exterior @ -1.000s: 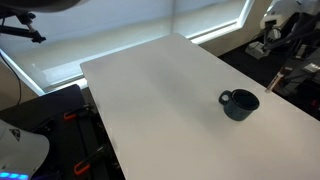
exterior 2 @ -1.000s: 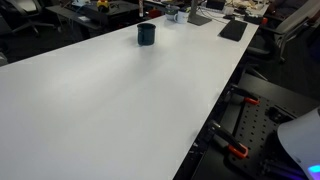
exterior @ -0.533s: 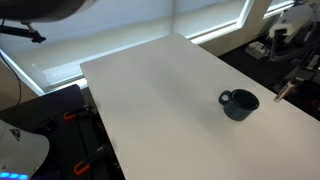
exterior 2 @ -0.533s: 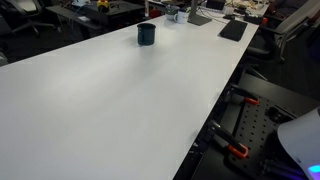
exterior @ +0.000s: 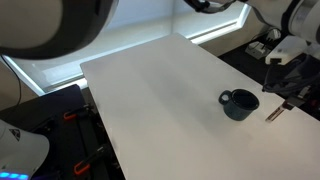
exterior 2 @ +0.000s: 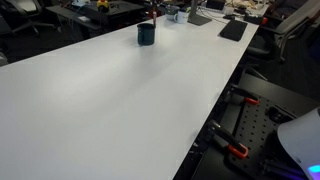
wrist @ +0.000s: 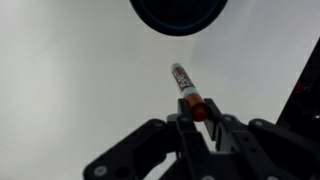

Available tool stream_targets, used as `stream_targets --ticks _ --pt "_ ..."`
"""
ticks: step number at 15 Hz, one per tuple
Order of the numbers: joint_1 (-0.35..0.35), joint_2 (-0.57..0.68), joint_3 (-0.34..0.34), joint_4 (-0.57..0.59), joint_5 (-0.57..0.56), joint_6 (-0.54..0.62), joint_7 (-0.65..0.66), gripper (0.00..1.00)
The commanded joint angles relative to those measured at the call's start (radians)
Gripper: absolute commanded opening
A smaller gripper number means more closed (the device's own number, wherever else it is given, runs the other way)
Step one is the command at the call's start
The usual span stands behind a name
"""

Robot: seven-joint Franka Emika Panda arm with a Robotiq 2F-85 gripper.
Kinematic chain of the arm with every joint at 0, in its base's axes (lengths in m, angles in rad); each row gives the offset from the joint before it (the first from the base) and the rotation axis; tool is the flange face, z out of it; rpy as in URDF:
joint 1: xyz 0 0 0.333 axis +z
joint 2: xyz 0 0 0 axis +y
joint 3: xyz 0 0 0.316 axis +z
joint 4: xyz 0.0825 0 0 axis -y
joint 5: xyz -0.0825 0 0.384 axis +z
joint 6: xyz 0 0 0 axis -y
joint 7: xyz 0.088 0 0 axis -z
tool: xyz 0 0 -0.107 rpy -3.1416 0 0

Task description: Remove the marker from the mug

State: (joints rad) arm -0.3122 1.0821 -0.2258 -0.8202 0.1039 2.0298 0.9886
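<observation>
The dark blue-black mug (exterior: 239, 103) stands on the white table (exterior: 160, 100) and also shows in the other exterior view (exterior 2: 146, 34). In the wrist view only its dark round rim (wrist: 180, 12) shows at the top edge. My gripper (wrist: 197, 118) is shut on the orange-red end of the marker (wrist: 185, 88), which points towards the mug with its white labelled part forward. In an exterior view the gripper (exterior: 287, 88) holds the marker (exterior: 274, 113) beside the mug, outside it and near the table edge.
The long white table (exterior 2: 110, 100) has a bright window blind behind it. Desks with clutter (exterior 2: 200, 12) stand past the mug. Black and orange clamps (exterior 2: 238, 150) sit below the table's side edge.
The gripper with the marker has moved down and closer to the mug's side. The arm has swung into the top of an exterior view. The mug has not moved.
</observation>
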Motion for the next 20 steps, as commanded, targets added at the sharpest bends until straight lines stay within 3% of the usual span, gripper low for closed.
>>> stream_targets --ticks 1,9,10,11,12,15,20 --pt "-0.001 0.040 0.014 0.008 0.016 -0.022 0.022 0.05" --pt "-0.008 0.059 0.050 0.003 0.035 -0.046 0.002 0.05" --pt "-0.011 0.056 0.058 0.004 0.043 -0.060 -0.004 0.45" --pt "-0.001 0.062 0.034 0.003 0.018 -0.021 0.000 0.46" --pt "-0.001 0.063 0.036 0.002 0.019 -0.022 0.000 0.26" --pt "-0.002 0.066 0.035 0.002 0.019 -0.021 0.000 0.46" --pt "-0.002 0.066 0.035 0.002 0.019 -0.021 0.000 0.46"
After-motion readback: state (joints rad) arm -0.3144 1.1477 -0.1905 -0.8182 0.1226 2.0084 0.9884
